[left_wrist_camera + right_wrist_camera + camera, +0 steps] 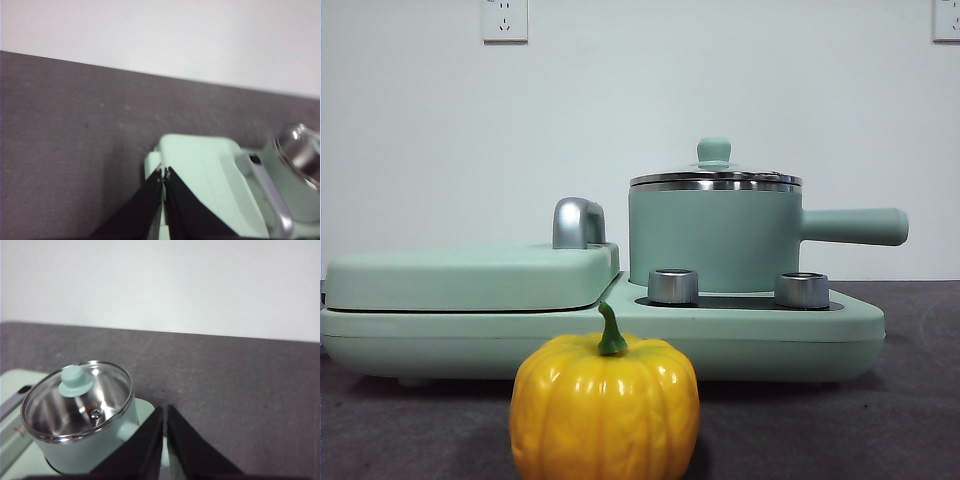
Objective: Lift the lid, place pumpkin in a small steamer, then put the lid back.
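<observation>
Fingers on both my grippers, left gripper (163,172) and right gripper (164,410), are pressed closed and empty above the appliance base (770,325). Lid (75,399) sits on the small steamer (715,238), and the pumpkin (605,408) waits on the worktop (920,420) in front.

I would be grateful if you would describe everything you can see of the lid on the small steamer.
The lid is a round clear glass disc with a shiny steel rim and a small mint-green knob at its centre. It sits level and closed on the small steamer, its rim meeting the pot's steel rim all round. Through the glass, the right wrist view shows the pot's bare metal inside. Neither hand touches it.
</observation>
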Robot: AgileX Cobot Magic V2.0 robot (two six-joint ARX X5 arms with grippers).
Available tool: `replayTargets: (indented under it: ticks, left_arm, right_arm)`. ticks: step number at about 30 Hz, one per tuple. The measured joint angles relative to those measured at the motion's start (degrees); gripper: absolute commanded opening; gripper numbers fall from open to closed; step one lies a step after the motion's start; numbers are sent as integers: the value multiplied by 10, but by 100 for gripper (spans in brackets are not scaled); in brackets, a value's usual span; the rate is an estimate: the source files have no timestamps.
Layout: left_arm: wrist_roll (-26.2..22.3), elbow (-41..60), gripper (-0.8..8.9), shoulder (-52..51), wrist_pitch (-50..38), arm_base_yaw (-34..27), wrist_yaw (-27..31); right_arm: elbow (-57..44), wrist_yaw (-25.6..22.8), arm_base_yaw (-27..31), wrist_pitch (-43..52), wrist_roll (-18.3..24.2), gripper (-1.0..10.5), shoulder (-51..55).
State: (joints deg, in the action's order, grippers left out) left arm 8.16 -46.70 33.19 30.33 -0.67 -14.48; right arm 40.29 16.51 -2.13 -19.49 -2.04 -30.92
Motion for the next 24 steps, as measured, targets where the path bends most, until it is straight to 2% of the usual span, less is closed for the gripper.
replayTargets:
  ticks: [3, 11, 19, 22, 24]
  left_arm:
    - [-42, -36, 11, 51, 16, 2, -23]
    - [-148, -89, 11, 152, 23, 56, -24]
    - [-260, -100, 16, 195, 38, 129, -24]
    - [-285, -100, 74, 203, 50, 144, -24]
    - [-294, -100, 201, 204, 50, 152, -24]
  right_arm:
    - [28, 2, -12, -11, 41, 13, -37]
    - [61, 2, -65, -35, 143, 13, -127]
    - [61, 0, -126, -72, 186, 16, -177]
    - [61, 0, -146, -78, 198, 109, -181]
    - [61, 0, -156, -81, 203, 202, -181]
